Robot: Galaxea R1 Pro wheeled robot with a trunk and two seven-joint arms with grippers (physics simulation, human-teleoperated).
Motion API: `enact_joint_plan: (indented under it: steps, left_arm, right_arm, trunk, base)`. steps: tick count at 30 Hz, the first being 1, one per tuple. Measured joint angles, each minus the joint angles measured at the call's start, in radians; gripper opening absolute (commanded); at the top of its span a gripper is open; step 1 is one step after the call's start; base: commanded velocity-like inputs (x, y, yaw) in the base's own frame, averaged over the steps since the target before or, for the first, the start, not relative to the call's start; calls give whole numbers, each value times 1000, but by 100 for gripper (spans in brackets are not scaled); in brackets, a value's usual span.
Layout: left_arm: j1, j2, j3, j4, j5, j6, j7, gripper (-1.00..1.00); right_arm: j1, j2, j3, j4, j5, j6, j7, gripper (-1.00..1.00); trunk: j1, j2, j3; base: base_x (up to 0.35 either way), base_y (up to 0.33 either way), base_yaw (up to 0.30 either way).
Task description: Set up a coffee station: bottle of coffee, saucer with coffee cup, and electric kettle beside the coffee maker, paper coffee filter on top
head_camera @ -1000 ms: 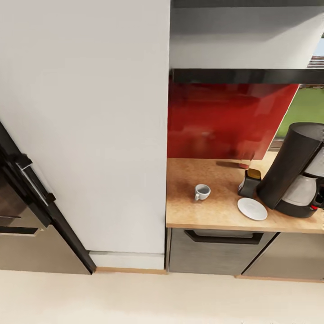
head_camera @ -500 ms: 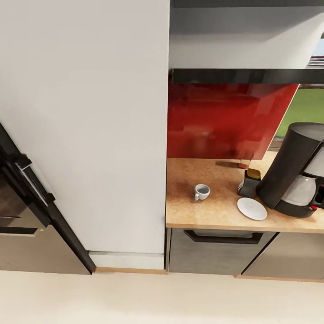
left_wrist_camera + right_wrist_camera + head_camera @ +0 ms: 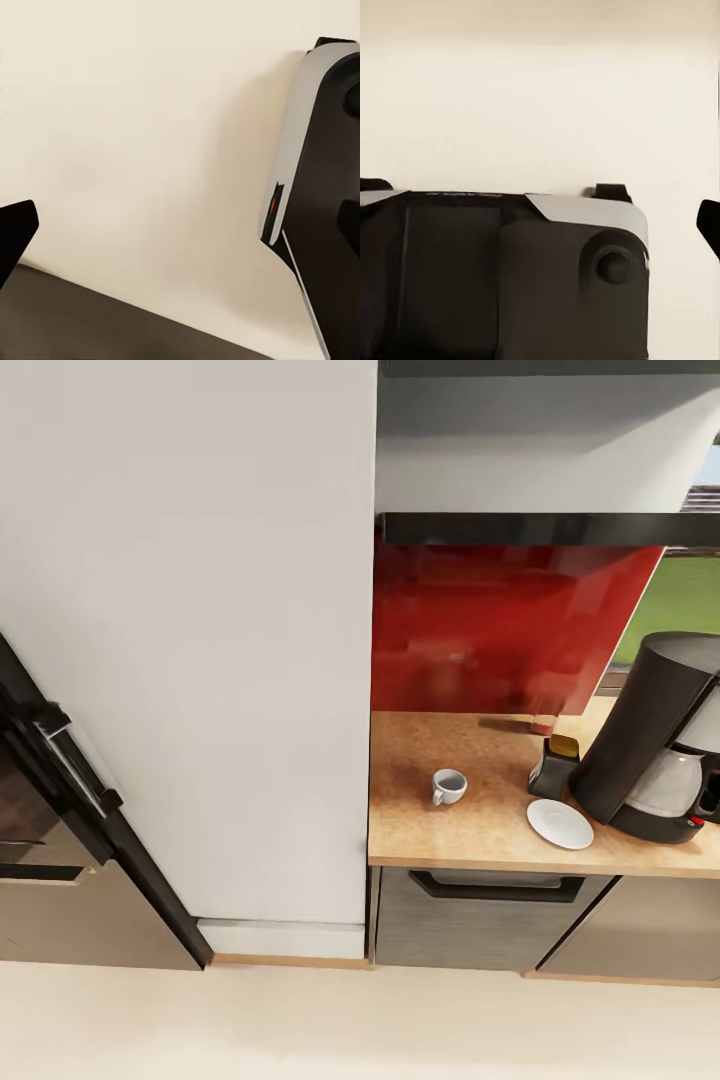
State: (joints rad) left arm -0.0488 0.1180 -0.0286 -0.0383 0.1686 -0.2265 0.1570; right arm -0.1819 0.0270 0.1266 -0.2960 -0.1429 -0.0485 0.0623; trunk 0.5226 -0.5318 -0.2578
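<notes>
**Lining up on the counter before any reach**

At the far left of the head view stands a dark oven (image 3: 40, 800), then a tall white cabinet (image 3: 190, 640), then the wooden counter (image 3: 470, 830). On it, left to right: the coffee cup (image 3: 449, 786) standing alone, well apart from the saucer (image 3: 560, 824); a small dark bottle (image 3: 553, 764), probably the coffee, just beside the coffee maker (image 3: 655, 735), which the saucer nearly touches.

The step in hand looks like the approach. To do it well, the base should square up to the counter so the cup is in easy reach, then lift the cup by its rim or handle onto the saucer.

Both wrist views face the pale floor and robot body; whether either gripper's fingers are open or closed cannot be told.

No readable writing or brand shows anywhere.
</notes>
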Motion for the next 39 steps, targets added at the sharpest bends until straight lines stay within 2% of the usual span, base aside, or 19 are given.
enact_joint_plan:
  steps: [6, 11, 13, 15, 20, 29, 32, 35, 39]
  left_arm:
    - [0, 0, 0, 3, 0, 3, 0, 100]
    - [0, 1, 0, 3, 0, 4, 1, 100]
    - [0, 2, 0, 3, 0, 3, 2, 100]
    - [0, 2, 0, 3, -1, 3, 2, 100]
    - [-1, 0, -2, 2, -3, 3, -1, 100]
    - [-1, 3, -4, 2, -4, 3, -3, 100]
    - [-1, 1, -4, 2, -4, 2, -3, 100]
    - [-1, 1, -4, 2, -4, 3, -3, 100]
    - [-1, 1, -4, 2, -4, 3, -3, 100]
  right_arm:
    - [0, -1, -16, -147, 0, -18, -3, 100]
    - [0, 0, -86, -274, 0, -45, -22, 100]
    - [0, 1, -112, -358, 0, -47, -31, 100]
    - [0, 1, -118, -414, 0, -47, -34, 100]
    - [0, 1, -124, -639, 0, -48, -42, 100]
    - [-1, 2, -125, -917, -1, -44, -53, 100]
    - [-1, 2, -125, -989, -2, -41, -94, 100]
    - [-1, 2, -125, -1053, -2, -37, -173, 100]
    - [-3, 2, -125, -1099, -2, -13, -204, 100]
  trunk:
    - [0, 0, 0]
    - [0, 0, 0]
    - [0, 0, 0]
    - [0, 0, 0]
    - [0, 0, 0]
    - [0, 0, 0]
    - [0, 0, 0]
    - [0, 0, 0]
    - [0, 0, 0]
  base:
    - [0, 0, 0]
    - [0, 0, 0]
    - [0, 0, 0]
    - [0, 0, 0]
    - [0, 0, 0]
    - [0, 0, 0]
    - [0, 0, 0]
    - [0, 0, 0]
    - [0, 0, 0]
